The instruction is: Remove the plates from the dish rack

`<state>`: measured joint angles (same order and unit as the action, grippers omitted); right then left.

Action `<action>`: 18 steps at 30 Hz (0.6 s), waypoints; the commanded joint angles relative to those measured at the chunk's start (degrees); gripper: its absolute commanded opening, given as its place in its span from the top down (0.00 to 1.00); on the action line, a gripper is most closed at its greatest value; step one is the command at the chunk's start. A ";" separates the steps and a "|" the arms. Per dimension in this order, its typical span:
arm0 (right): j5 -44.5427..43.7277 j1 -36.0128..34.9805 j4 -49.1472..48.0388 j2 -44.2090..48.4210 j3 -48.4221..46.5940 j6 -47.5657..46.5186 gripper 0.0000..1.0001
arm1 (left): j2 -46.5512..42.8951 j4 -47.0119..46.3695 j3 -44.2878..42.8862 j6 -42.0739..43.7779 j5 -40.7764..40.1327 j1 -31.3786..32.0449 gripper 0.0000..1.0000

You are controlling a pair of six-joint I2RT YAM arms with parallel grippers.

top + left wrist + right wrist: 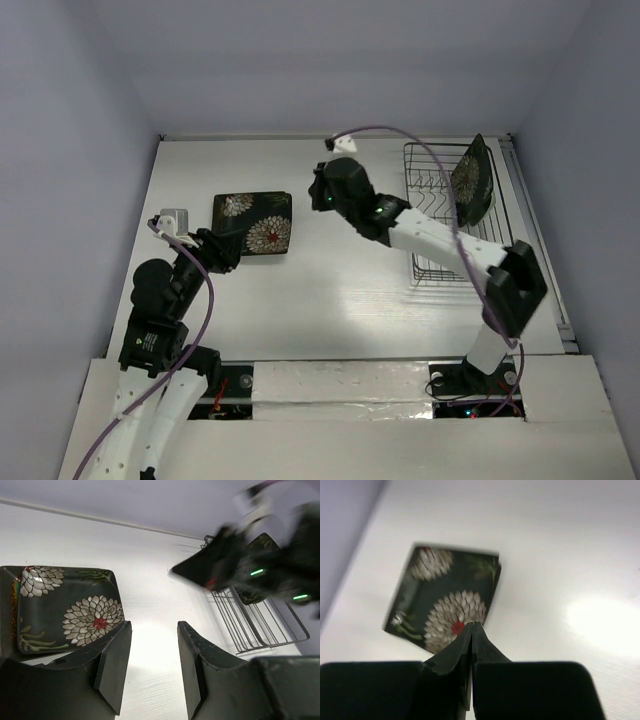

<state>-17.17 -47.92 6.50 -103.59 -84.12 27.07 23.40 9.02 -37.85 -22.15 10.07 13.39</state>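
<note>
Two stacked square black plates with white-gold flowers (252, 222) lie flat on the table left of centre. They also show under my left wrist (65, 610) and under my right wrist (450, 597). Another dark plate (470, 182) stands upright in the wire dish rack (430, 265) at the back right. My left gripper (225, 250) sits at the flat plates' near left corner, its jaws open with only bare table between them (155, 627). My right gripper (320, 192) hovers just right of those plates, jaws shut on nothing (471, 625).
A small white-grey part sits on top of my left wrist. The right arm (240, 560), blurred, crosses in front of the dish rack (265, 625). White walls enclose the table on three sides.
</note>
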 commanded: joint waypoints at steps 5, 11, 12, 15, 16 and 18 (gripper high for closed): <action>-11.04 14.38 10.69 18.06 3.78 -10.45 1.00 | 0.42 -2.60 0.76 0.18 0.92 0.32 0.60; -14.82 32.61 18.28 27.38 8.26 -13.27 0.92 | 1.12 -1.02 0.67 0.53 1.19 2.43 0.59; -14.48 35.93 18.89 28.43 8.53 -14.14 0.72 | 1.47 -1.02 0.84 0.53 1.18 2.43 0.59; -11.58 40.26 19.77 28.36 7.83 -15.11 0.35 | 2.09 -1.28 0.76 0.88 1.19 3.14 0.59; -9.74 43.23 19.25 27.57 7.57 -15.29 0.30 | 2.18 -1.11 0.76 0.88 1.10 3.14 0.59; -7.54 45.54 19.94 25.55 6.52 -15.12 0.28 | 1.83 -0.58 0.76 0.97 0.40 3.66 0.58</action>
<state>-28.10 -5.26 24.49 -77.12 -75.70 13.82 25.04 9.56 -37.82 -21.96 10.48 16.56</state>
